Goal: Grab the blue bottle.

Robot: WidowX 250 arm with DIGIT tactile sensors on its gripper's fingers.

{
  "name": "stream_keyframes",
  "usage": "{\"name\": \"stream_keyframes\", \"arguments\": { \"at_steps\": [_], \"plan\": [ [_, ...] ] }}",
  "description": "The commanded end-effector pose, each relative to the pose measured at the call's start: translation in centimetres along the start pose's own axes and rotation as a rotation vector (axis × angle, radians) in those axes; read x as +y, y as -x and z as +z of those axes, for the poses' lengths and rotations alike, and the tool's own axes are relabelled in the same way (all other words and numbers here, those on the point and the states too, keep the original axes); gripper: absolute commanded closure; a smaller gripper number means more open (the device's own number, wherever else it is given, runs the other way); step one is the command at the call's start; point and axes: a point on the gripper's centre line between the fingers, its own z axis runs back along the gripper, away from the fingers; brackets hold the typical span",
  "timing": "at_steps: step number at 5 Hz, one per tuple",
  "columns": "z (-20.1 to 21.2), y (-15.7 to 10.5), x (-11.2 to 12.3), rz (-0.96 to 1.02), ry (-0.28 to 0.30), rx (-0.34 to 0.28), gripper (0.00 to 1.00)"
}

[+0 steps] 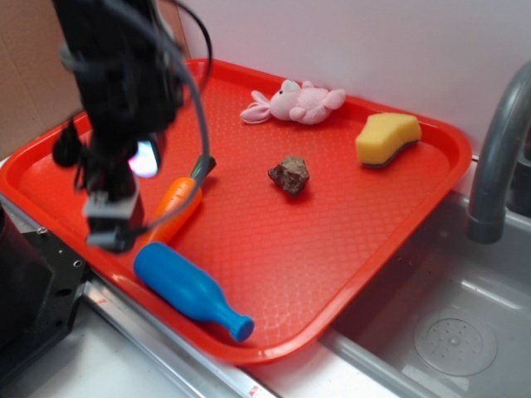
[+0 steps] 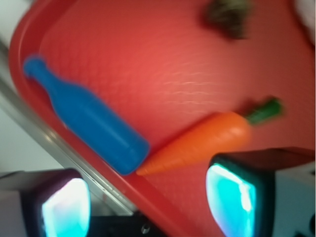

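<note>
Hand: hand [image 1: 112,224] hangs over the near-left part of the tray, fingers spread wide and gripping nothing; in the wrist view its two fingertips [image 2: 232,200] stand well apart at the bottom edge, with the tray's rim, the metal counter edge and part of a black plate between them.
Bottle: blue bottle [image 1: 187,290] lies on its side along the near rim of the red tray [image 1: 357,232], fat end toward the hand, narrow neck pointing right and nearer to the viewer.
Carrot: orange carrot [image 1: 174,207] lies just beside the bottle, its tip at or almost at the bottle's fat end and its green top pointing away, partly under the hand in the exterior view.
Reason for pose: judged from the open fingers and the height above the tray, the hand is placed for a descent onto the bottle but sits closer to the carrot, so a shift toward the near rim seems needed.
Risk: closeness of rim and carrot leaves little room for the fingers.
Other items: pink plush rabbit [image 1: 294,103], yellow sponge [image 1: 387,138] and brown lump [image 1: 289,175] lie well apart, farther up the tray.
Surroundings: sink [image 1: 452,323] and grey faucet [image 1: 496,149] at right.
</note>
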Motion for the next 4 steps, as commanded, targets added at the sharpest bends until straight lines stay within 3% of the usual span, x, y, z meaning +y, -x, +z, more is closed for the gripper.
{"name": "stream_keyframes", "arguments": {
  "at_steps": [1,3,4],
  "plan": [
    [-2.1,-1.1,-0.9,-0.160,-0.006,-0.012,0.00],
    [-4.1,-3.1,0.7,-0.199,-0.009,0.040,0.00],
    [-4.0,-3.0,2.6,-0.147,0.010,-0.003,0.00]
  ]
}}
